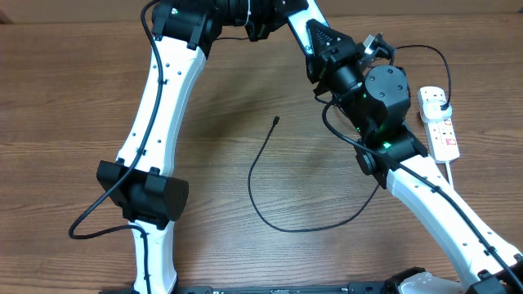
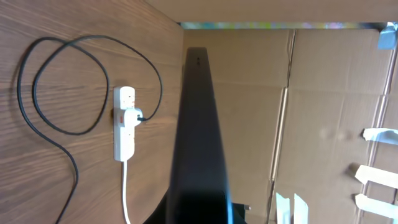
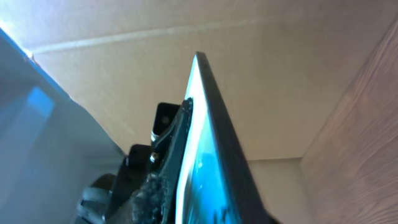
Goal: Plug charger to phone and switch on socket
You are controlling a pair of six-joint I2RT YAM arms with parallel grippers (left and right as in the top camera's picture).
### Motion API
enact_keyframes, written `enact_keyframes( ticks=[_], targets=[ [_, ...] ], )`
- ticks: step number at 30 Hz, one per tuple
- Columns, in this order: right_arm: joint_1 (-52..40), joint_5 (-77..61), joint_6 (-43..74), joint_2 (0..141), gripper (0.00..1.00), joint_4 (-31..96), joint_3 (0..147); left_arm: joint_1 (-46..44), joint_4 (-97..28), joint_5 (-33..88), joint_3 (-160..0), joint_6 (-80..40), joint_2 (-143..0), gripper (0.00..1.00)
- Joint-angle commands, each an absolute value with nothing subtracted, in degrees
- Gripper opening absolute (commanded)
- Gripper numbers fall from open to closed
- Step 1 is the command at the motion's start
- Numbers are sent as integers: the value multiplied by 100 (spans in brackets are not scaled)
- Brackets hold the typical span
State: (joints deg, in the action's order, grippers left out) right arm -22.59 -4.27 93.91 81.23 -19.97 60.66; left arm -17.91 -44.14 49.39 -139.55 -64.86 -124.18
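Note:
The phone is held up on edge above the table's far right. In the left wrist view its dark back (image 2: 198, 124) runs up from my left gripper (image 2: 199, 214), which is shut on it. In the right wrist view its blue screen (image 3: 214, 143) shows edge-on in my right gripper (image 3: 205, 202), which is opening. From overhead both grippers, left (image 1: 343, 61) and right (image 1: 372, 49), meet there and partly hide the phone. The charger cable (image 1: 255, 184) lies loose, its tip (image 1: 276, 120) free at mid-table and its white plug (image 1: 442, 104) in the white socket (image 1: 439, 122).
The socket (image 2: 124, 124) with its plug and the looped black cable (image 2: 59, 81) also show in the left wrist view. A thick white cord (image 1: 452, 173) trails from the strip toward the front. Cardboard walls (image 2: 323, 112) stand behind the table.

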Motion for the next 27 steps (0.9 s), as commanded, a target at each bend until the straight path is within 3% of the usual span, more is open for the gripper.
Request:
enact_keyframes(
  ticks=[1, 3, 9, 22, 25, 27],
  targets=[
    [-2287, -458, 9323, 8073, 44, -1964, 6217, -1828, -4423, 4860, -14053, -6134, -12335, 4],
    [-2287, -458, 9323, 8073, 54, -1846, 6217, -1798, -4589, 4748, -14053, -5942, -12335, 4],
    [-2233, -429, 9091, 8073, 63, -873, 6217, -1586, -5092, 4571, -14053, -4611, -12337, 4],
    [-1820, 395, 6045, 8073, 86, 2467, 6215, -770, -7583, 3277, -14051, -2032, -12344, 4],
    [-1820, 421, 5489, 8073, 99, 2954, 6215, -666, -7972, 3242, -14038, -1511, -12344, 4],
    [-1826, 423, 5175, 8073, 100, 3221, 6211, -626, -8226, 3238, -14035, -1184, -12344, 4]
  ],
)
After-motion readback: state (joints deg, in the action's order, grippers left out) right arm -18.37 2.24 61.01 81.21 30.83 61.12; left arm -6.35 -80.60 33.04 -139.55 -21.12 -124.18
